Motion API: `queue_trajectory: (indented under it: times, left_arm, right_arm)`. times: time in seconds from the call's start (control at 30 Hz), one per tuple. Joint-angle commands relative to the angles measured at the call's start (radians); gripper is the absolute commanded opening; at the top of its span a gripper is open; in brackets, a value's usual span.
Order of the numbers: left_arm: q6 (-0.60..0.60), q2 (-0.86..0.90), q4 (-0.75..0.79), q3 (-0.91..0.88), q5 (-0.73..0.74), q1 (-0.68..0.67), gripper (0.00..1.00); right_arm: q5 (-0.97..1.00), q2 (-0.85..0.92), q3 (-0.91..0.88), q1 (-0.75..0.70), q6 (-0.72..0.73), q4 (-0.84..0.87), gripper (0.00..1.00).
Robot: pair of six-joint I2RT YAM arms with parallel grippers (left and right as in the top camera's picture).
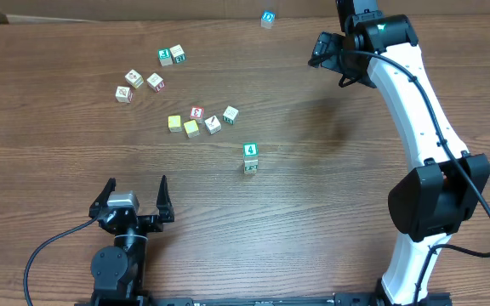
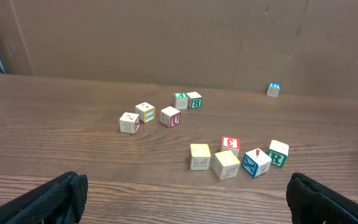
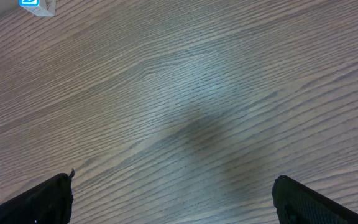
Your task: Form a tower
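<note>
The tower (image 1: 250,158) stands right of the table's middle, a short stack topped by a green-edged white cube showing a green "4" (image 1: 250,150). My left gripper (image 1: 134,201) sits near the front edge, well to the tower's lower left, open and empty; in the left wrist view its black fingertips (image 2: 48,198) frame loose cubes ahead of the left gripper (image 2: 185,200). My right gripper (image 1: 332,65) hovers at the back right, far above and right of the tower, open. The right wrist view shows the right gripper (image 3: 173,200) over bare table.
Loose cubes lie left of the tower: a cluster with two yellow ones (image 1: 192,121) (image 2: 226,164), three further left (image 1: 139,83) (image 2: 145,113), a green pair (image 1: 171,56) (image 2: 188,100). A lone blue-marked cube (image 1: 267,18) (image 3: 37,5) sits at the back edge.
</note>
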Motion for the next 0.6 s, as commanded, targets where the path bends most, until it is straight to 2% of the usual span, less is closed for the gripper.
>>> queue_trajectory:
  times: [0.0,0.3,0.57]
  left_arm:
    - [0.03,-0.012,0.003,-0.003,-0.013,-0.006,1.0]
    - [0.03,-0.012,0.003,-0.003,-0.013,-0.006,0.99]
    - [0.03,-0.012,0.003,-0.003,-0.013,-0.006,1.0]
  right_arm:
    - [0.006,-0.002,0.009,-0.003,-0.001,0.002,1.0]
    - [0.006,-0.018,0.009,-0.001,-0.001,0.002,1.0]
    - [0.006,-0.142,0.01,0.0,-0.001,0.002,1.0]
